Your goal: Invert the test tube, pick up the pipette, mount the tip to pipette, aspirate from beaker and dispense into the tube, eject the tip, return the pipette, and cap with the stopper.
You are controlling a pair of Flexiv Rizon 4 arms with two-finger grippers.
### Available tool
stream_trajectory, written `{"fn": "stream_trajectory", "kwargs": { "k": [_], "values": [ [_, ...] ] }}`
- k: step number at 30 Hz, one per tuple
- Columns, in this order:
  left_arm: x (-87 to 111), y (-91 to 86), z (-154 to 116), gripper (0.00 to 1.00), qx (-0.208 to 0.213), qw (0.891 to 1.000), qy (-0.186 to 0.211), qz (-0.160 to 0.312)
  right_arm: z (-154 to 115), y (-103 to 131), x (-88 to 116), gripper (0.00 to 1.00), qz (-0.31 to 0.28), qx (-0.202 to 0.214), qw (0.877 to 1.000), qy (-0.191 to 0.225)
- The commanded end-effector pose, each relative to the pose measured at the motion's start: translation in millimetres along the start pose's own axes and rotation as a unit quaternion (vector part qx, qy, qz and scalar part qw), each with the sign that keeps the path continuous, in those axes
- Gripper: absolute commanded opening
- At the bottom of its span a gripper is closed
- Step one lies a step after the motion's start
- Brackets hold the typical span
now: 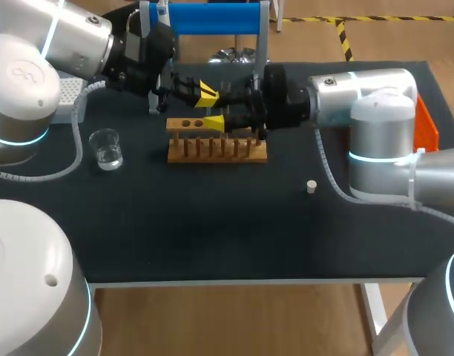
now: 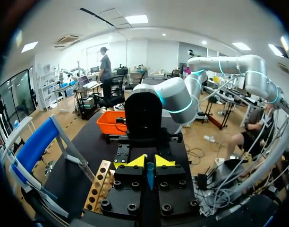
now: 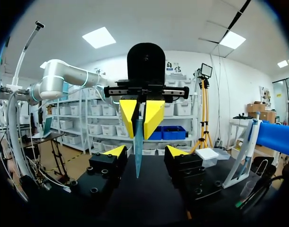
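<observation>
Over black table (image 1: 212,230), left end effector (image 2: 147,163) clamps test tube (image 3: 138,149); right end effector (image 3: 146,152) released.

Overhead, you cannot make out the tube (image 3: 138,151); too small. The blue stand (image 1: 205,18) at twelve o'clock is cut by the edge, and the right arm (image 1: 360,96) hides part of the orange bin (image 1: 427,126) at three o'clock.

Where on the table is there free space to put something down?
The wide front strip, from the beaker across to the stopper, is bare. Crowded: above the wooden rack, where the left end effector, shut on the test tube, faces the open right end effector.
</observation>
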State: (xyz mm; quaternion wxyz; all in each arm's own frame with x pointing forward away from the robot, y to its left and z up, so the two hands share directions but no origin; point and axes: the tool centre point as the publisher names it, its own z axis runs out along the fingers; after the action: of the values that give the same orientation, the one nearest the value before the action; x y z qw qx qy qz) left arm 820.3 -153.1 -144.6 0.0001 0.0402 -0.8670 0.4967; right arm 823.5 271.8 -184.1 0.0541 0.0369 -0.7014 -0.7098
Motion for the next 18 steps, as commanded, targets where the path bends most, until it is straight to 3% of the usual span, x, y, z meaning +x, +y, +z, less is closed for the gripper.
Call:
{"fn": "stream_trajectory", "kwargs": {
  "k": [1,9,18],
  "values": [
    [-1.2,-0.9,-0.4,0.00,-0.002,1.000,0.002,-0.001,4.2,0.0,-1.1,0.49,-0.001,0.000,1.000,0.001],
    [-1.2,-0.9,-0.4,0.00,-0.002,1.000,0.002,-0.001,10.6,0.3,0.6,0.47,-0.002,0.004,1.000,0.013],
    [-1.2,-0.9,-0.4,0.00,-0.002,1.000,0.002,-0.001,11.8,1.9,2.1,0.27,-0.003,0.003,1.000,0.017]
  ]
}}
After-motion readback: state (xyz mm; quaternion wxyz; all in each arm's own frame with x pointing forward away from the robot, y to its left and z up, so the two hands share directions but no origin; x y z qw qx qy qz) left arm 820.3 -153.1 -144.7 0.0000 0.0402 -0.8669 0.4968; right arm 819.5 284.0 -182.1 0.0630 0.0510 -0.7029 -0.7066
